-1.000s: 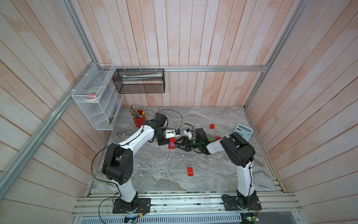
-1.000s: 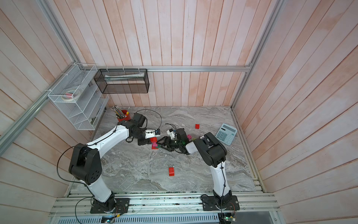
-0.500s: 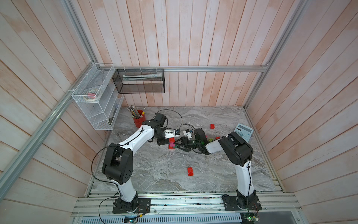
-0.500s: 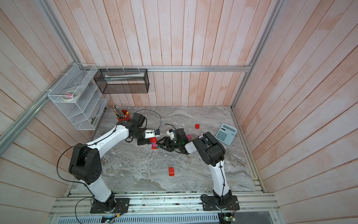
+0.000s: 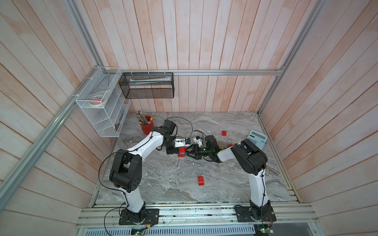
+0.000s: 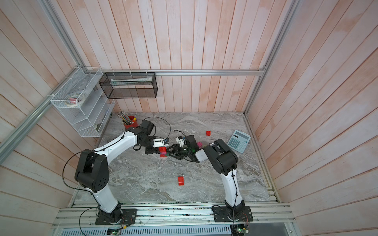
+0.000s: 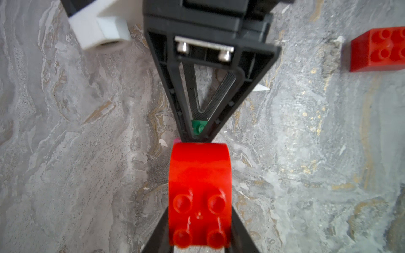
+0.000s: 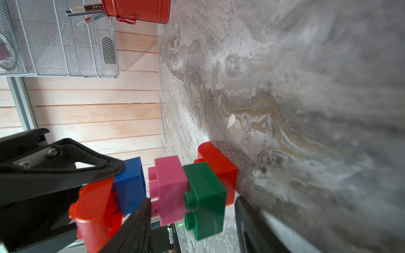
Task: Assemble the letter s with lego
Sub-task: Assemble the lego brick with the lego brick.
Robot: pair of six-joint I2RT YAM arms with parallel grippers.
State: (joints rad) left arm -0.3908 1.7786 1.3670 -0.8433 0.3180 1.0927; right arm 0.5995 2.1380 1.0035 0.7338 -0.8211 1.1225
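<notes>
The marble table (image 5: pixel 225 183) fills the booth floor. On it the left arm (image 5: pixel 147 143) and right arm (image 5: pixel 250 158) lean in to meet at the lego stack (image 5: pixel 181 152), which stands upright mid-table. I take the step to be seating the top bricks while the lower ones are steadied. To do it well, I'd say the left arm should work straight down along the studs. The right should close square on the lower bricks' flat sides and act as a fixed anchor. The stack is stepped, so a sideways shove could pry it apart or tip it.

On the left wall hangs a white wire shelf (image 5: pixel 102 110) with what looks like a roll of tape (image 5: pixel 96 100) in its top tier. Beside it, on the back wall, a black mesh basket (image 5: pixel 146 92) holds one long pale roll (image 5: pixel 150 80). Below them a red pencil cup (image 5: pixel 146 128) is crammed with pencils (image 5: pixel 141 119).

Smaller now: the left claw (image 7: pixel 198 216) is clamped on the top red brick (image 8: pixel 96 208). Under that come a blue brick (image 8: pixel 130 186), a pink brick (image 8: pixel 169 190), a dark green brick (image 8: pixel 206 201) and a bottom red brick (image 8: pixel 219 168) on the table. The right claw (image 8: pixel 192 200) is part open, its jaws straddling pink and green with a sliver of gap on the table side, gripping nothing yet. A loose red brick (image 5: pixel 201 180) lies well apart.
</notes>
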